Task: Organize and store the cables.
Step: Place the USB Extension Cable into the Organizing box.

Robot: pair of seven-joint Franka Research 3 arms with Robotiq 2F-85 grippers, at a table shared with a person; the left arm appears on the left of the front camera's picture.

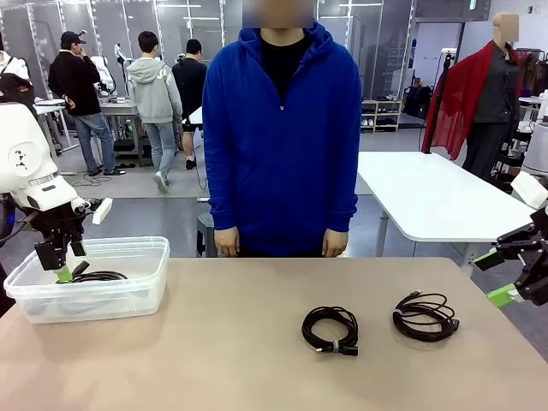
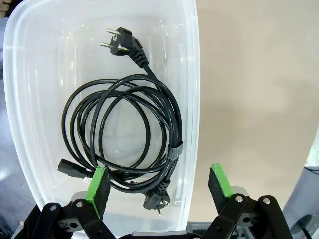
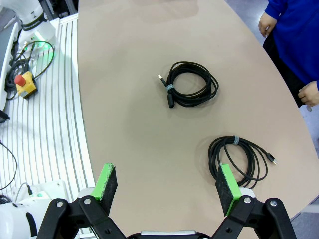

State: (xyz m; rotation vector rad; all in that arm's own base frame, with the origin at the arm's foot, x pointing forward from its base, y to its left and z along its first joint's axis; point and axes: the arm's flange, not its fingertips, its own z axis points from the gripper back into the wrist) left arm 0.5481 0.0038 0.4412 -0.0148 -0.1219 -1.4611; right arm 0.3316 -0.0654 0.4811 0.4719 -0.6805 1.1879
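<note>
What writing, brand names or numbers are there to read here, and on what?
No text is readable.
The power cable, clear bin, middle cable, right-side cable, left gripper and right gripper show no print.
A green overhead sign is too small to read.

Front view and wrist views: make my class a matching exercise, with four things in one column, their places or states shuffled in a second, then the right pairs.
Things
1. plugged cable
2. middle coil
3. left end effector
4. right end effector

Places or states
A. open, at the tabletop's right side
B. on bare tabletop, in front of the person
C. lying in the clear bin
D. open, over the clear bin's rim

Pairs: 1-C, 2-B, 3-D, 4-A
</note>
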